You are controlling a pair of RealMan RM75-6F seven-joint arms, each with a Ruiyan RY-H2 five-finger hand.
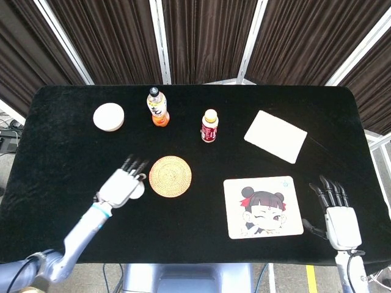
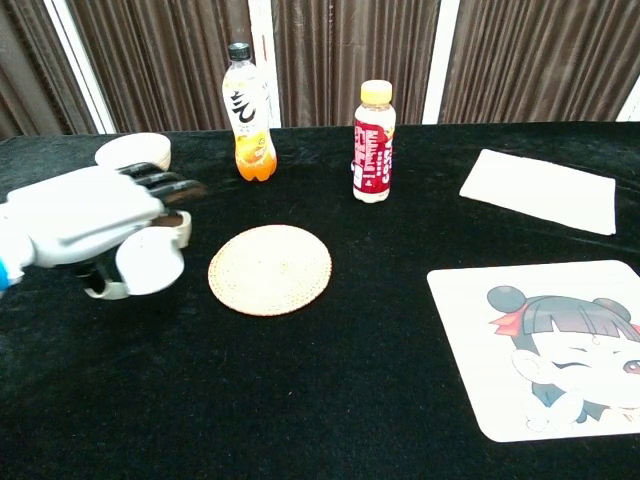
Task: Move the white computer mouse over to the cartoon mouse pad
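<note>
Left hand: holds mouse above desk, just left of coaster. Pad lies beyond coaster, rightward. Right hand: empty, fingers spread, beside pad.

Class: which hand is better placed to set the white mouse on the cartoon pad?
Left: the left hand already holds the white computer mouse beside the round woven coaster. The right hand rests open.

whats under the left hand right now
The white computer mouse, held in the left hand. Its rounded front and lower side show beneath the fingers; its top is covered by the hand. Below is black tablecloth; whether the mouse touches it cannot be told.
</note>
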